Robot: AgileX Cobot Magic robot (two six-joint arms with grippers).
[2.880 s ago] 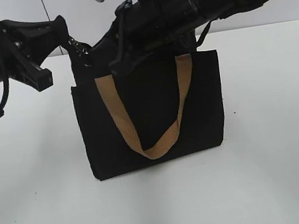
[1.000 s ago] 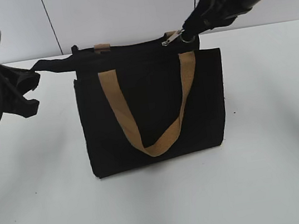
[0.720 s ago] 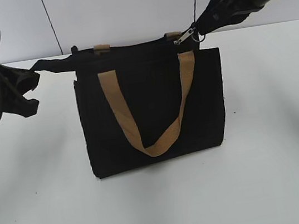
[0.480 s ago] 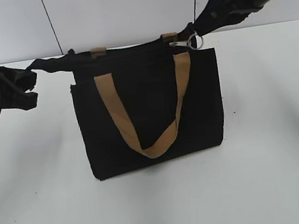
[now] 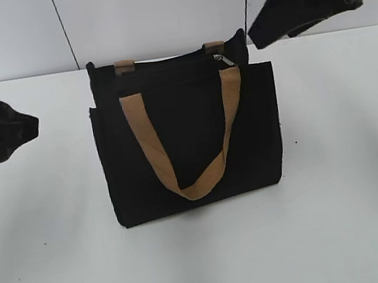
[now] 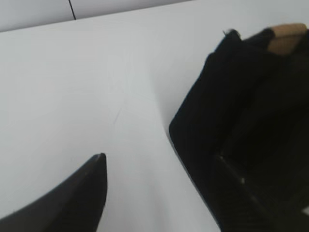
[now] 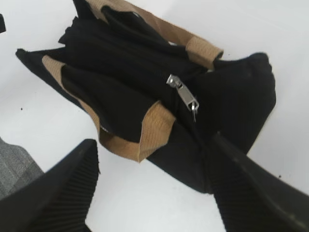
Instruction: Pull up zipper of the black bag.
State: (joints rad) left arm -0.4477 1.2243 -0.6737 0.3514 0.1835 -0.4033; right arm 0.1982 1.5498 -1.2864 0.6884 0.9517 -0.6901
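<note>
The black bag (image 5: 189, 141) stands upright in the middle of the white table, one tan handle hanging down its front. The zipper runs along its top rim, and the silver pull tab (image 5: 223, 59) lies at the right end, held by nothing. It shows clearly in the right wrist view (image 7: 183, 96), lying on the bag (image 7: 111, 92). My right gripper (image 5: 265, 30) is open and empty, up and to the right of the bag; its jaws (image 7: 152, 140) are spread wide above it. My left gripper (image 5: 16, 128) is open and empty, left of the bag (image 6: 231, 121), with table between its jaws (image 6: 159, 157).
The white table (image 5: 337, 183) runs all round the bag. A pale wall with two thin dark vertical lines (image 5: 62, 29) stands behind it. The second tan handle (image 5: 124, 66) peeks over the back rim.
My right gripper let go of the pull tab and rose to the right. My left gripper released the bag's left end and drew back left. The bag's top has gone slack.
</note>
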